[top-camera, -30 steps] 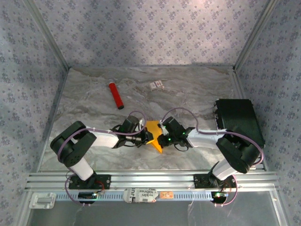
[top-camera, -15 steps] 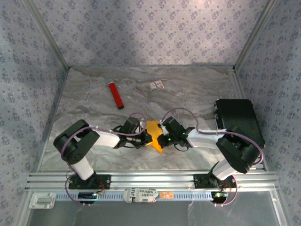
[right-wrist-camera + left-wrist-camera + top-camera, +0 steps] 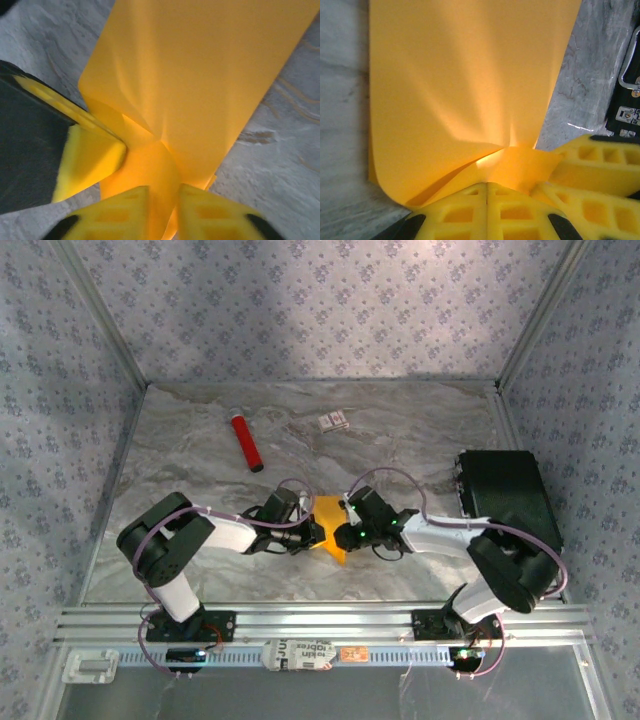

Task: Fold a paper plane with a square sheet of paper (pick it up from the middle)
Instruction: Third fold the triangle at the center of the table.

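**Both grippers meet at the folded yellow paper**

The sheet of paper (image 3: 460, 85) is near the middle of the table (image 3: 180, 460), close to the front edge, between the two grippers. It is orange-yellow and partly folded. One flap stands up from the table and one corner points toward the arm bases.

The left gripper (image 3: 486, 192) comes from the left side. Its fingers (image 3: 460, 215) are pressed together, and they pinch a folded edge of the paper between them.

The right gripper (image 3: 164, 192) comes from the right side and almost touches the left one. Its fingers (image 3: 120, 212) stand a little apart. A fold of the paper passes through the gap between them, and the pads do not squeeze it.

A red tube (image 3: 246, 443) lies further back on the left, and a small white card (image 3: 334, 421) lies near the back wall. A black box (image 3: 508, 495) sits at the right edge of the table.
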Available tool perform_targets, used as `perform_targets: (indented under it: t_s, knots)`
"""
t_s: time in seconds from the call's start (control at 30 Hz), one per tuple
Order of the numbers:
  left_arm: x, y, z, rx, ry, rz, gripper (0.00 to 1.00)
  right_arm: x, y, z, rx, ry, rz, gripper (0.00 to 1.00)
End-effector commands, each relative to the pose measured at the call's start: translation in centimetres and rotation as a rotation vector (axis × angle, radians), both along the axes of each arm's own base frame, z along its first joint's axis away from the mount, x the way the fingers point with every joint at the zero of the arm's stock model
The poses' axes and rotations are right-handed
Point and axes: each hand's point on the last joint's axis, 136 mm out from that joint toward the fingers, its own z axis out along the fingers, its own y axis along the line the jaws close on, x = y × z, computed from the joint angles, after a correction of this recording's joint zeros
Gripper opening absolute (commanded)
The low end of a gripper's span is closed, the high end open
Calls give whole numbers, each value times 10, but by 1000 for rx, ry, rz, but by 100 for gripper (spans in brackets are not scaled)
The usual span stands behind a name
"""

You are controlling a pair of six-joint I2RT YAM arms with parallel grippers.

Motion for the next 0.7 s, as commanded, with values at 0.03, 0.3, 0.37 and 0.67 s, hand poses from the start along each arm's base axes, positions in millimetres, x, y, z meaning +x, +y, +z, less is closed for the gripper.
perform_targets:
  t_s: [0.03, 0.3, 0.37, 0.67]
  knots:
    - [-13, 13, -28, 98, 58, -7, 0, 5, -12, 28, 46, -2, -65, 34]
    - [-11, 12, -27, 98, 55, -3, 0, -26, 9, 51, 221, 120, 24, 22]
    - [-11, 12, -28, 99, 57, -5, 0, -33, 19, 49, 230, 142, 48, 17]
    - [-10, 11, -28, 102, 57, -4, 0, -46, 42, 23, 125, 192, 101, 9]
